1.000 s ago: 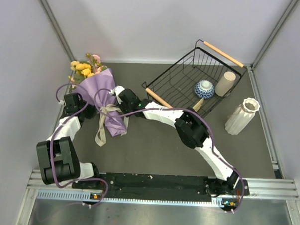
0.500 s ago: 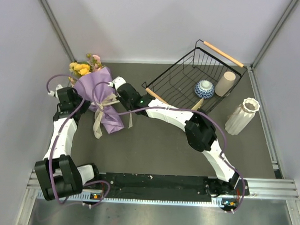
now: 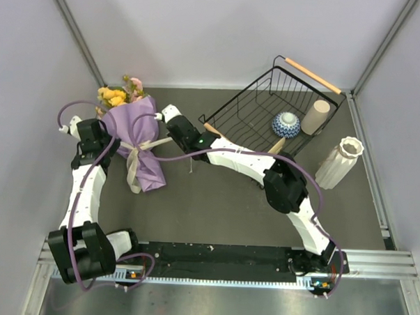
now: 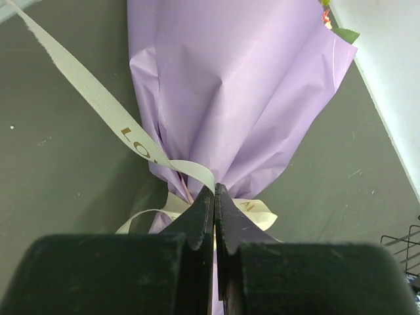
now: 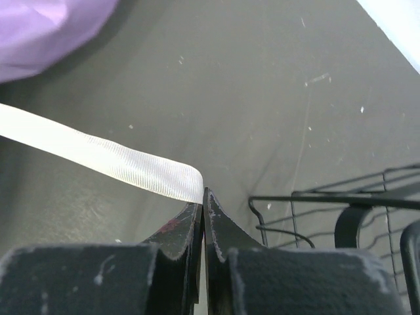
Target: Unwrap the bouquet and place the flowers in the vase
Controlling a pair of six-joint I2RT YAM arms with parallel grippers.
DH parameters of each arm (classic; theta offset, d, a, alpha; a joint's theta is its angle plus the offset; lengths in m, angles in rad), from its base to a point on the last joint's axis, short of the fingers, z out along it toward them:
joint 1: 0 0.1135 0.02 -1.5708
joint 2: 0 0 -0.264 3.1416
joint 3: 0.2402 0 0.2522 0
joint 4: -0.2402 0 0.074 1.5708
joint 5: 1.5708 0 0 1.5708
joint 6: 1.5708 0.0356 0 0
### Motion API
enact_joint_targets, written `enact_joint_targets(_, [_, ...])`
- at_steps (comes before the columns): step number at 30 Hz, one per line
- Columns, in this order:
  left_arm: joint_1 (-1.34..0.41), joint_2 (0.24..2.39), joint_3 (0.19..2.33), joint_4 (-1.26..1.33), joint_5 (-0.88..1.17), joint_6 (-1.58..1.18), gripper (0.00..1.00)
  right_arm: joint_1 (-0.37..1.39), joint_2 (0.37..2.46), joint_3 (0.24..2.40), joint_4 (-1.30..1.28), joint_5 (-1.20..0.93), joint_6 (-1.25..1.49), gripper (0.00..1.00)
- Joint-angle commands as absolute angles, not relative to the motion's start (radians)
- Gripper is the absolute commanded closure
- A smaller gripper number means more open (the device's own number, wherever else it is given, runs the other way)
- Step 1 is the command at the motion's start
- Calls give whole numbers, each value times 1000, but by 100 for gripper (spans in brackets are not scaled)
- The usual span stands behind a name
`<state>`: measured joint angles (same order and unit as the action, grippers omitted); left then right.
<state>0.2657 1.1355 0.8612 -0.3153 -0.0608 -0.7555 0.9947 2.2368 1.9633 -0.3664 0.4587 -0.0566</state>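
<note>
**Table stock and claw state: bouquet tied, ribbon drawn out**

1. Bouquet (image 3: 140, 137). It lies on the far left of the dark table (image 3: 222, 196), wide end toward the back wall and narrow end toward the arms. The lilac wrapping paper (image 4: 230, 85) is gathered and creased at the waist.
2. Flowers (image 3: 118, 94). Yellow clusters and pink blooms show at the wide end of the cone. The stems are hidden inside the paper.
3. Ribbon (image 4: 85, 85). Cream, with gold lettering that is only partly legible. It is tied round the waist of the cone. One strand runs off slack to the upper left of the left wrist view. Another runs rightward from the knot, and a loose tail hangs along the narrow end.
4. Left claw (image 4: 214, 190). Its jaws are pressed together above the knot, with the ribbon pinched at the tips. It sits at the left flank of the bouquet.
5. Right claw (image 5: 203, 191). Its jaws are pressed together partway along a flat ribbon strand, just right of the bouquet and above bare table.
6. Vase (image 3: 339, 162). White and ribbed, it stands upright at the right edge, well apart from the bouquet, and holds nothing visible.
7. Wire basket (image 3: 243, 110). Black with wooden handles, it is tilted at the back right, between bouquet and vase.
8. Patterned bowl (image 3: 286, 123) and cream cup (image 3: 315, 117). Both are inside the basket, side by side.
</note>
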Motion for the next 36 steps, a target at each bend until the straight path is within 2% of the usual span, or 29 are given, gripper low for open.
enact_joint_targets(1, [268, 1121, 920, -290, -110, -749, 100, 996, 2137, 1933, -376, 557, -80, 100])
enact_joint_targets(9, [278, 1098, 928, -339, -187, -752, 100, 956, 2030, 1844, -376, 465, -17, 100])
enact_joint_targets(18, [284, 1049, 950, -390, -268, -747, 100, 930, 1962, 1727, -376, 489, 35, 100])
enact_joint_targets(36, [284, 1108, 953, -370, -205, -739, 100, 900, 1710, 1537, -339, 479, 71, 100])
